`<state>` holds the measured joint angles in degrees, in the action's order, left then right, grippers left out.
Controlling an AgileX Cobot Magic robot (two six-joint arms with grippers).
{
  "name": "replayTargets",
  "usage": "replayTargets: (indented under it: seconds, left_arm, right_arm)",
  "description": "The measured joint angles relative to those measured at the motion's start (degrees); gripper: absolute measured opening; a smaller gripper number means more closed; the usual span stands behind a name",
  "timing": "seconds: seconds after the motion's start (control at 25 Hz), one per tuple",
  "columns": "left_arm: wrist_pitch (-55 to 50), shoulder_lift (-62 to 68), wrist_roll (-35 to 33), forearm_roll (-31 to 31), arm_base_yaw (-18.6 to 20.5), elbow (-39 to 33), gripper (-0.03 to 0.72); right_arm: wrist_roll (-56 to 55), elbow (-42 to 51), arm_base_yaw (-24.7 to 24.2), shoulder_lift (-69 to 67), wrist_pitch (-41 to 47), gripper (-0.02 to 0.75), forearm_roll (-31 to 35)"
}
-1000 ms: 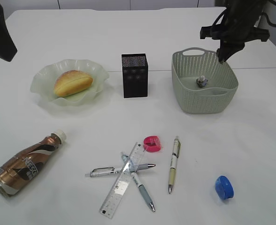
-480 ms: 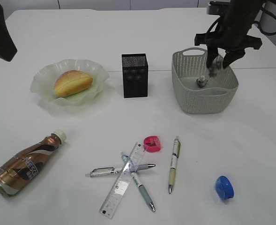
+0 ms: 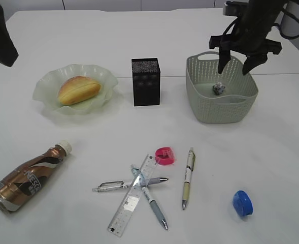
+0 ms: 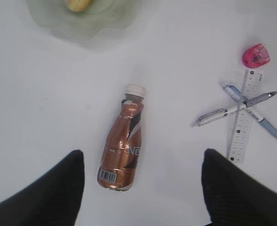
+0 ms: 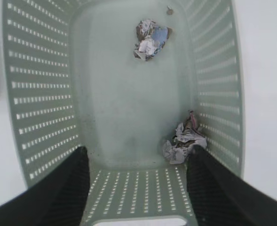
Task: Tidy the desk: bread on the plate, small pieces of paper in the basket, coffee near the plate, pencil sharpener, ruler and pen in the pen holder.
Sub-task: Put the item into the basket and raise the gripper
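Two paper wads [image 5: 152, 38] are lying in the basket [image 5: 39, 94] beneath spread, empty right gripper [image 3: 238, 68] fingers | straight lift advised, rim being cleared | left gripper [image 4: 140, 188] fingers spread over the coffee [image 4: 124, 146].

White desk [image 3: 271, 152] with plate [image 3: 47, 86], basket [image 3: 225, 109], coffee [image 3: 27, 178], pens [image 3: 189, 178].

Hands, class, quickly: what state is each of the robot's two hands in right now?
Left hand: open, holding nothing, above the coffee.
Right hand: open, empty, over the basket, where two small pieces of paper lie.
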<state>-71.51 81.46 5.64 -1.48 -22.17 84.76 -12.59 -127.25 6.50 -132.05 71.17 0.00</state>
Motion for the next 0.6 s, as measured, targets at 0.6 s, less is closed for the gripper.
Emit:
replayTargets:
  seconds: [0.6]
  left_arm:
    - [0.0,0.9,0.0,-0.1,0.0,0.0,0.560]
  right_arm:
    - [5.4,11.5,0.0,20.7,0.0,0.507,2.0]
